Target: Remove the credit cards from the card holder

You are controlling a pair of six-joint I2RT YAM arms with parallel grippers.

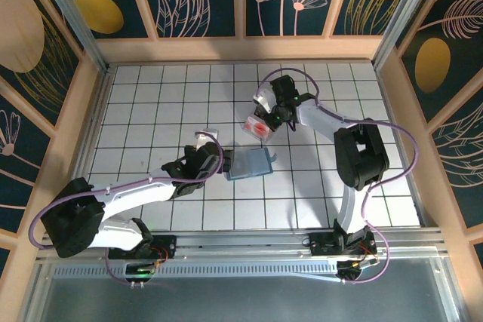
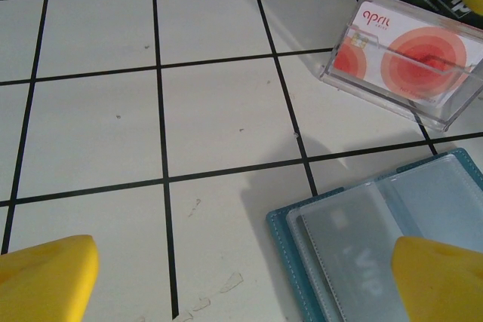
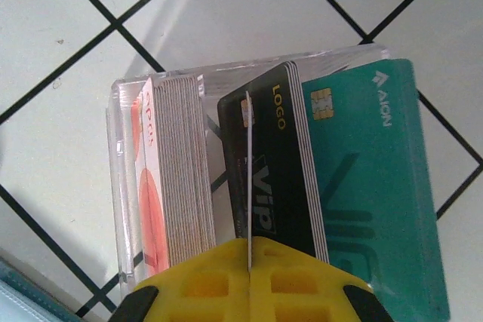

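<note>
The card holder (image 1: 249, 164) is spotted lying open and flat on the tiled tabletop (image 1: 151, 111), its long axis running left to right. It sits just to the right of the left hand (image 1: 205, 148). That hand is held wide open, yellow fingers (image 2: 45, 280) spread, and 1 grey VIP card (image 2: 355, 262) is seen in a sleeve. The right hand (image 1: 272, 115) is placed farther off, clamped on 1 thin credit card (image 3: 247, 179) edge-on over the clear box (image 3: 119, 186). The left is judged nearer.
</note>
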